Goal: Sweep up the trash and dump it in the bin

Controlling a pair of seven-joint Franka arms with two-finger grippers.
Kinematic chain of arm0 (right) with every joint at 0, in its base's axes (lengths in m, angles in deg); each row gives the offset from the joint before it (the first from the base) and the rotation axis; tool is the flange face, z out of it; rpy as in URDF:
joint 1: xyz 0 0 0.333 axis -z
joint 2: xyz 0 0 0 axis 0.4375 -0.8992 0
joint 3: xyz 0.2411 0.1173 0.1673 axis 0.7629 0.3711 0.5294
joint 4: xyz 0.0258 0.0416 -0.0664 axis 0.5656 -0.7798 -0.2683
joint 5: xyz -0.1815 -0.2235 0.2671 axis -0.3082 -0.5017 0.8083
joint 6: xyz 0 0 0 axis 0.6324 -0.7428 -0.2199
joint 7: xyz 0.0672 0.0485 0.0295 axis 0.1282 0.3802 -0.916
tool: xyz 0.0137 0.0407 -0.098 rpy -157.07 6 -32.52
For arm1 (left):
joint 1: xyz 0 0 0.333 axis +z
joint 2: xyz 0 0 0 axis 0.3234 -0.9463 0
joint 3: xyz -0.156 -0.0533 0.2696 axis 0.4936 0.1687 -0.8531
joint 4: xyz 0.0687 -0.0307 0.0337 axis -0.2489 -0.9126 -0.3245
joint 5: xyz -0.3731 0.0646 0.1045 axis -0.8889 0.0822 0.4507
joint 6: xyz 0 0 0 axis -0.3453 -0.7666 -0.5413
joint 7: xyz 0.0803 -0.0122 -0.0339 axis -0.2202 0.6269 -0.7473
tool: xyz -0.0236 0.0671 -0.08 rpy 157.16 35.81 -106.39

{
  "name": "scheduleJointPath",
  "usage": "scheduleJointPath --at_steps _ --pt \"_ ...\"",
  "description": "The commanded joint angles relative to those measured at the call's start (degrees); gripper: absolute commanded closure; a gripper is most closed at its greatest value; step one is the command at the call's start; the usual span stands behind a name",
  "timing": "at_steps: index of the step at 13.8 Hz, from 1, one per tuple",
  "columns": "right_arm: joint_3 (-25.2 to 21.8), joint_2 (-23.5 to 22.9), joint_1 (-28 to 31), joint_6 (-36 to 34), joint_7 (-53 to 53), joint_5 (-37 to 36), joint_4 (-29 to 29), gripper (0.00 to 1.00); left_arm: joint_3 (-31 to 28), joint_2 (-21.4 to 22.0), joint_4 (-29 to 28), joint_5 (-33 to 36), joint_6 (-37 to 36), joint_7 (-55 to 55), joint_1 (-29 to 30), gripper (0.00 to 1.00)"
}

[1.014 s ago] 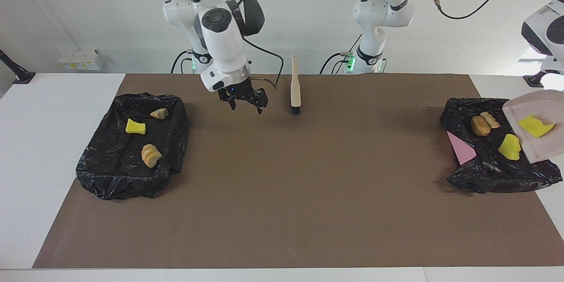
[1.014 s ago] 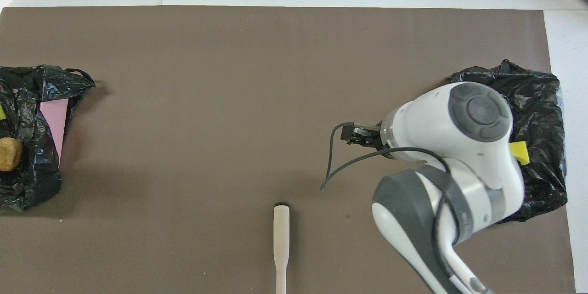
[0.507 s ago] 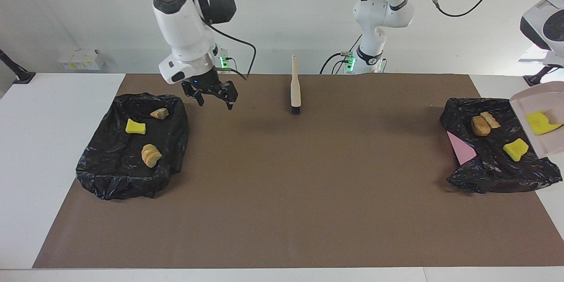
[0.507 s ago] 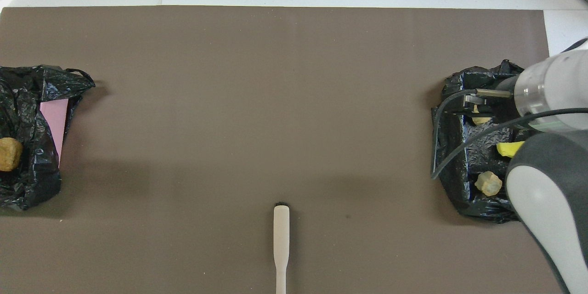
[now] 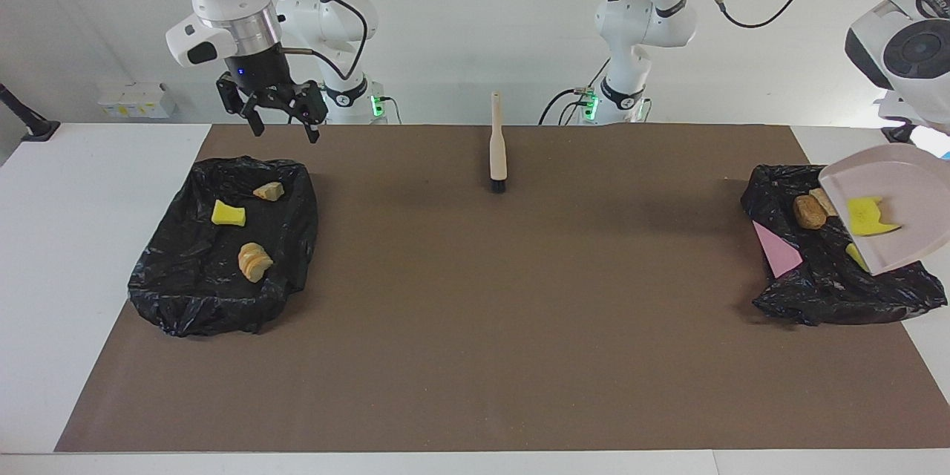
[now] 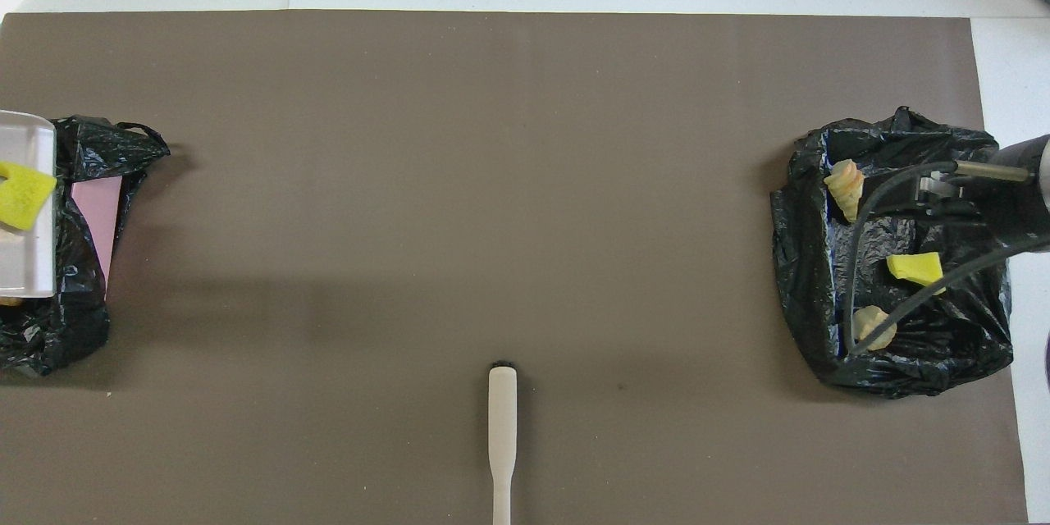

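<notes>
A beige dustpan [image 5: 902, 237] hangs tilted over the black-bagged bin [image 5: 831, 297] at the left arm's end, with a yellow trash chunk [image 5: 870, 215] lying on it. Its handle and my left gripper are out of frame. In that bin sit a brown lump [image 5: 807, 211] and a yellow piece [image 5: 856, 255] half hidden under the pan. From overhead the dustpan [image 6: 29, 246] carries the yellow chunk [image 6: 25, 195]. My right gripper [image 5: 284, 128] hangs open and empty, high over the table edge by the other bin [image 5: 185, 297], which holds a yellow chunk [image 5: 228, 214] and two tan lumps [image 5: 254, 261].
A beige brush [image 5: 497, 145] lies on the brown mat midway between the arm bases, bristles pointing away from the robots. A pink sheet [image 5: 775, 252] sticks out of the bin at the left arm's end. White boxes [image 5: 133, 100] sit off the mat.
My right gripper has risen and swung from beside the brush to above its own bin's end. The dustpan drew away, then came back over the bin, and a yellow chunk settled into the bag.
</notes>
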Motion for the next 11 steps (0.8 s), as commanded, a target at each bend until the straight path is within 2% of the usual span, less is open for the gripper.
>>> scheduleJointPath --at_steps 1,4,6,8,10,11 --pt "-0.42 0.47 0.55 -3.29 -1.32 -0.84 1.54 0.00 2.31 3.08 -2.49 -6.80 -4.83 -7.69 -0.46 1.00" --pt "-1.04 1.09 1.17 -4.87 -4.56 0.21 2.43 0.00 5.56 3.79 -4.52 -16.99 -9.67 -17.10 -1.25 1.00" --pt "-2.08 1.27 0.47 -5.40 -5.45 -0.93 2.43 0.00 7.31 5.11 -7.67 -22.18 -9.51 -23.34 -1.25 1.00" --pt "-6.29 3.10 -3.20 -5.93 -5.54 -0.93 1.91 0.00 9.51 6.34 -9.53 -23.53 -9.51 -27.22 -1.60 1.00" --pt "-11.39 3.47 -7.95 -6.63 -5.72 -0.84 1.46 0.00 9.44 5.64 -8.22 -22.83 -8.72 -25.75 -1.25 1.00" --pt "-11.93 3.47 -8.32 -6.63 -7.02 -0.84 1.46 0.00 9.00 5.38 -7.61 -22.13 -8.28 -22.96 -0.56 1.00"
